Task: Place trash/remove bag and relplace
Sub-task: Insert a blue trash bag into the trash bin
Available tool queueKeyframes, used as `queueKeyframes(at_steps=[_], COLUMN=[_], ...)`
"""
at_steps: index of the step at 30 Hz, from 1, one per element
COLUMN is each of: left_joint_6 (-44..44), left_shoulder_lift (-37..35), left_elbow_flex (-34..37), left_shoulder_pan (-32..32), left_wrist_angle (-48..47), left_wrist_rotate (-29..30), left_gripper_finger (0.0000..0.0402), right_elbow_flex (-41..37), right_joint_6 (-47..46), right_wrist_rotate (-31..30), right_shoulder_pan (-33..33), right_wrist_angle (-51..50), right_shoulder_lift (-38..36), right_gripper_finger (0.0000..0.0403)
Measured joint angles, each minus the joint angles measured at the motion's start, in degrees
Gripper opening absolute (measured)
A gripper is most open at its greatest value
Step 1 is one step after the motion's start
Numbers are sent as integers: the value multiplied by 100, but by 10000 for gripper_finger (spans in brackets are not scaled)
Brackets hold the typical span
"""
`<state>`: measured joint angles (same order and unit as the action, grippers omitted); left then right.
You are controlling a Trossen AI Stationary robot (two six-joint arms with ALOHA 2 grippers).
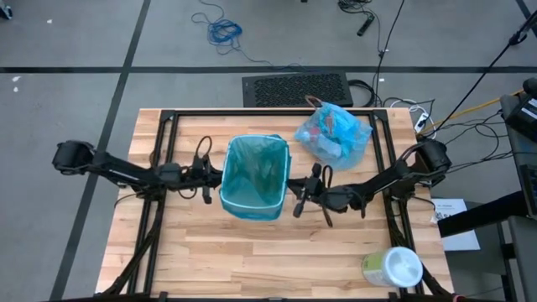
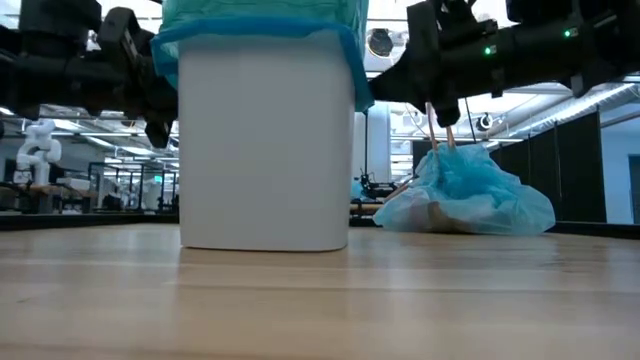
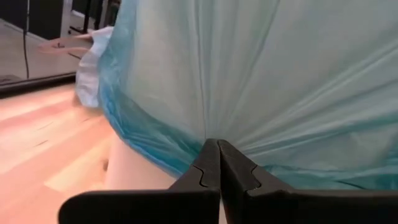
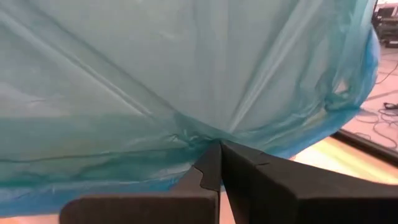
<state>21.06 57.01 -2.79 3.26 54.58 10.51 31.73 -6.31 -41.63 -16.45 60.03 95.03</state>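
A white bin (image 1: 252, 205) stands on the wooden table, lined with a teal-green bag (image 1: 256, 168) whose edge is folded out over the rim (image 2: 262, 38). My left gripper (image 1: 215, 178) is at the bin's left side and my right gripper (image 1: 295, 198) at its right side, each shut on the bag's overhang. The light-blue bag (image 1: 334, 134) lies bulging on the table at the far right, its top gathered. The trash shows only dimly through it (image 2: 436, 214). My left gripper pinches the teal-green bag's turned-down overhang (image 3: 211, 127) between its two fingers, coming level from the table's left. Taut creases fan out from the fingertips. The plastic lies against the bin's outer wall. My right gripper pinches the overhang on the bin's right side (image 4: 214, 134) between its two fingers, coming level from the table's right. Creases run out from the pinch, and the plastic is drawn taut there.
A white-and-green wipes tub (image 1: 392, 268) stands at the near right corner. A black frame (image 1: 159, 126) runs round the table's top. The near half of the table (image 1: 252, 260) is bare wood.
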Motion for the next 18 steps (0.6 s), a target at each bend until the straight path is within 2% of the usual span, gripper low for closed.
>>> queueKeyframes(at_steps=[8, 18], left_joint_6=[-31, 94], left_shoulder_lift=[728, 1126], left_elbow_flex=[0, -7], left_shoulder_pan=[168, 278], left_wrist_angle=[677, 709], left_wrist_rotate=[95, 352], left_gripper_finger=[0, 0], right_elbow_flex=[0, 0], right_joint_6=[-56, -238], right_wrist_rotate=[-81, -71], right_shoulder_pan=[2, -103], right_wrist_angle=[-283, -998], right_shoulder_lift=[46, 42], right_gripper_finger=[0, 0])
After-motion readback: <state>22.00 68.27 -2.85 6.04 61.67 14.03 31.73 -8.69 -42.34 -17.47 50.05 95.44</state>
